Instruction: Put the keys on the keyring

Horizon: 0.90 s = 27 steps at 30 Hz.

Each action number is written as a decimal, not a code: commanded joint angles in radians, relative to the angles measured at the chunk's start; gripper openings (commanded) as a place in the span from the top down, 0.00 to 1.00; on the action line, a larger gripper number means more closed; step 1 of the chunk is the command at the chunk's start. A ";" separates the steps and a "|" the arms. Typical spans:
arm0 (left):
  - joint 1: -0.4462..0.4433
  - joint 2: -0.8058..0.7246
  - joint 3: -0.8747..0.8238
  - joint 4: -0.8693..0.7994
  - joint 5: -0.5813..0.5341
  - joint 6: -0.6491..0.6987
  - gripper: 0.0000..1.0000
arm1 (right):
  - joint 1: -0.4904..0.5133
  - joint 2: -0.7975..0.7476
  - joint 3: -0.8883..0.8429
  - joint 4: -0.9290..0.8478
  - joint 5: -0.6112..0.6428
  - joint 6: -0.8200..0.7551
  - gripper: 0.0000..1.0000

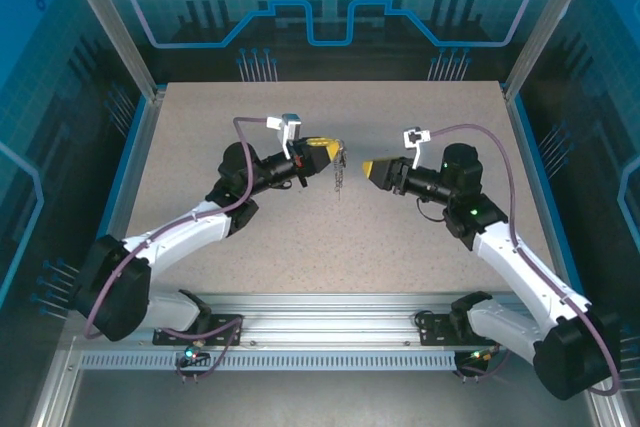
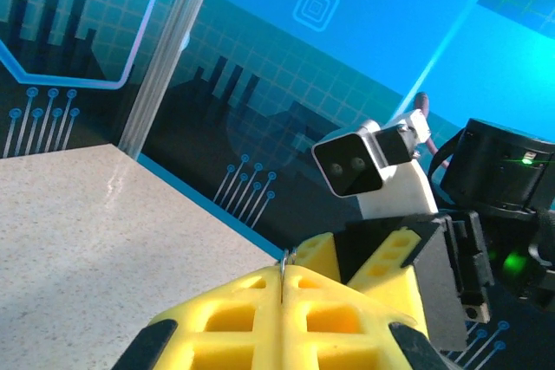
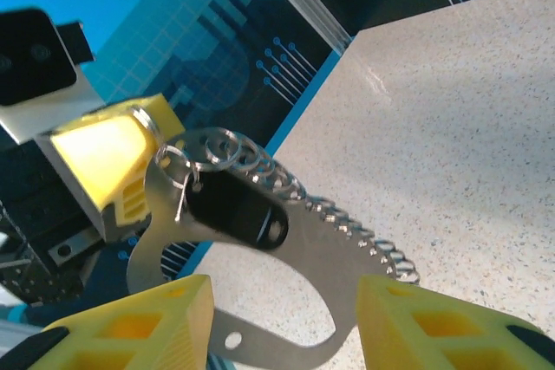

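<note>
The left gripper (image 2: pixel 284 290) is pinching the grey flat oval metal keyring (image 3: pixel 321 249); the tiny black-headed key (image 3: pixel 238 214) is lying against it. At three o'clock, the right gripper (image 3: pixel 282 322) is about half open.

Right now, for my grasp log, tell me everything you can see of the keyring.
The keyring is a flat, grey, metal-looking oval loop with a small hole near one end and a row of small silvery rings along one edge. It hangs from the left gripper, whose yellow fingers pinch its top end. The black-headed key lies against its flat band.
</note>
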 commanded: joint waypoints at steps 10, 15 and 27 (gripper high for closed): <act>0.010 0.083 -0.006 0.231 0.008 -0.235 1.00 | 0.064 0.138 0.097 0.271 0.124 0.132 0.51; 0.013 0.105 -0.022 0.274 -0.020 -0.306 1.00 | 0.073 0.125 0.087 0.295 0.149 0.133 0.51; 0.013 0.106 -0.048 0.349 -0.050 -0.413 1.00 | 0.100 0.091 0.083 0.327 0.139 0.131 0.53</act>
